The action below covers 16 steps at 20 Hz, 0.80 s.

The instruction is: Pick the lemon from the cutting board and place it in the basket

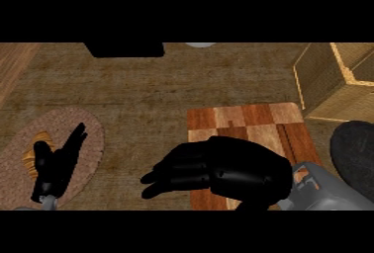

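Note:
The striped wooden cutting board [252, 123] lies right of centre. My right hand [234, 170] hovers over its near left part, fingers curled downward and reaching past the board's left edge. No lemon shows on the bare part of the board; the curled hand hides whatever it holds. The round woven placemat [84, 126] sits at the left. My left hand [58, 160] rests over the placemat with straight fingers pointing up. A yellow-orange patch [38, 148] shows in the placemat's middle beside that hand; I cannot tell what it is.
A tall wicker basket [340, 81] stands at the back right, close to the board's far corner. A dark rounded object [354, 150] sits at the right edge. A black block [124, 49] lies at the counter's back edge.

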{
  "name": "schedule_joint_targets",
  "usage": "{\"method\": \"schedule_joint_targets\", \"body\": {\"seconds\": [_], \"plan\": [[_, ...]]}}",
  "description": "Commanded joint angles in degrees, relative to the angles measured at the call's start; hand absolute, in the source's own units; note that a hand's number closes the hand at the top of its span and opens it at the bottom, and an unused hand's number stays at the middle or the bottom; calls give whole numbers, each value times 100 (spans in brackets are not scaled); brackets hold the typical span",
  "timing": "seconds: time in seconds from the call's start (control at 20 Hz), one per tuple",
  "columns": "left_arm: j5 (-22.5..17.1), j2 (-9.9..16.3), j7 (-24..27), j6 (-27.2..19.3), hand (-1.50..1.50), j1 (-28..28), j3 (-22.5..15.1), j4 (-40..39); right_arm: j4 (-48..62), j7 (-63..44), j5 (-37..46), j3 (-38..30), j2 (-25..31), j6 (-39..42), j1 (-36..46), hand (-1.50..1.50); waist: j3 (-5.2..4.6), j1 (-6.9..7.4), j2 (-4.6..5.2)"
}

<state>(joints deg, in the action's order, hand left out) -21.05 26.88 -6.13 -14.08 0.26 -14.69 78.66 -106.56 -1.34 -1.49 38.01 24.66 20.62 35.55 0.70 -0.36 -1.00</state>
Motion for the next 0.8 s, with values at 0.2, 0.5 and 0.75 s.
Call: {"method": "schedule_joint_targets", "body": {"seconds": [0.2,0.5,0.75], "plan": [[17,-237,-252,103,0,295,-248,-419,-183,-488,118,-1082,1261,1187,1589,-150,-86,-2,89],[-48,-139,-483,127,0,303,-151,-77,611,-448,-542,-1444,2186,2893,2638,-150,-86,102,106],[160,-258,-193,115,0,579,-286,-101,989,-234,-362,-1294,2533,3892,3021,-150,-81,189,138]]}}
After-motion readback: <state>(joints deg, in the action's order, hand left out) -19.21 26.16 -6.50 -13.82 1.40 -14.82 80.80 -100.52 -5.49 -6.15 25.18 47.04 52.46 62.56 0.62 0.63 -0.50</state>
